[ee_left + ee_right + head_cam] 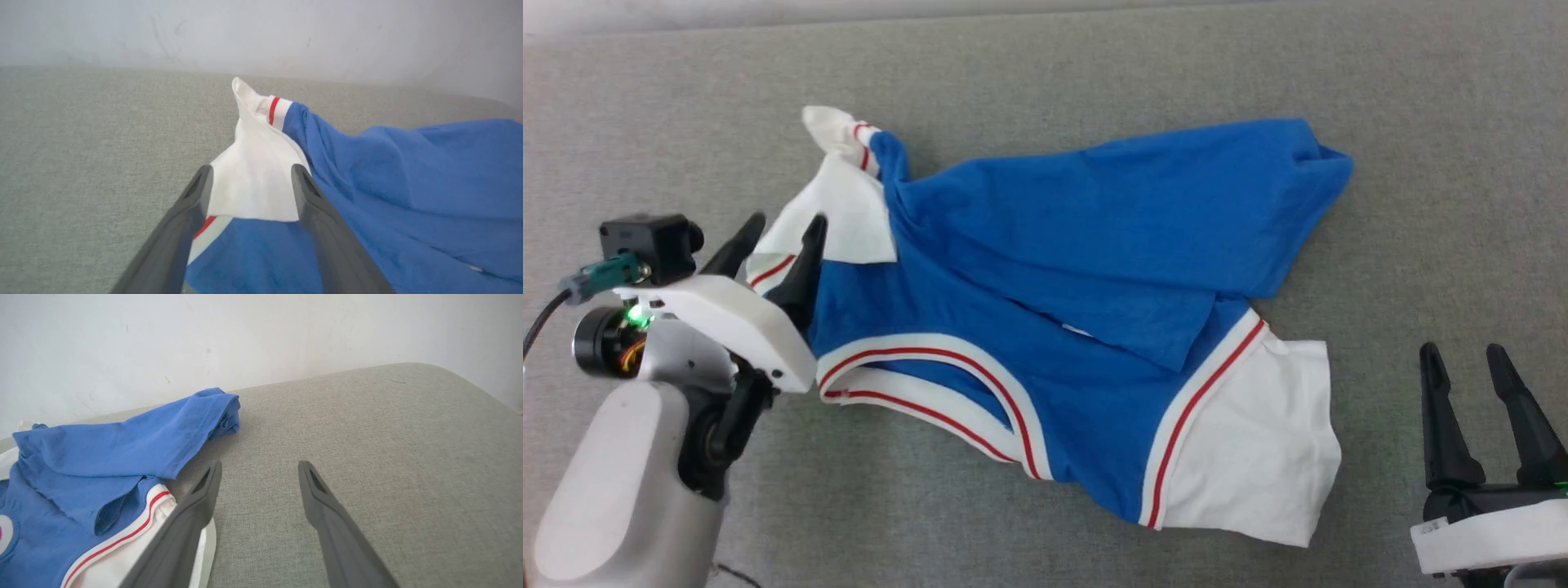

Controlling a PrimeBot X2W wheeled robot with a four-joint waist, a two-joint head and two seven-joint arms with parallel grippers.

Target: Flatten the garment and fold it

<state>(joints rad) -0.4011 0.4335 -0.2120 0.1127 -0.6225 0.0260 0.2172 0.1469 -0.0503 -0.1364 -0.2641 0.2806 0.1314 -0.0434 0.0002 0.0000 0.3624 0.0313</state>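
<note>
On the grey fabric surface (1094,65), the garment (1054,245) lies crumpled and slantwise across the middle of the head view. Its blue body is doubled over itself: a blue flap (1143,245) rests on the lower layer, and 1 corner is bunched at the far right. 1 white sleeve (1258,441) spreads fairly flat at the near right, bordered by red-and-white trim (1201,392). The other white sleeve (849,212) is twisted up to a peak at the far left. A curved neck band (931,367) in the same red and white runs along the near edge.

The left gripper (787,220) is at the garment's left end, its 2 dark fingers spread apart over the twisted sleeve. In the left wrist view the left gripper (253,169) frames the white cloth between its fingers without pinching it; whether the tips touch the fabric I cannot tell.

The right gripper (1462,351) is at the lower right, jaws wide apart and holding nothing, above bare surface just beside the flat sleeve. In the right wrist view the right gripper (259,463) points toward a pale wall (261,335).
</note>
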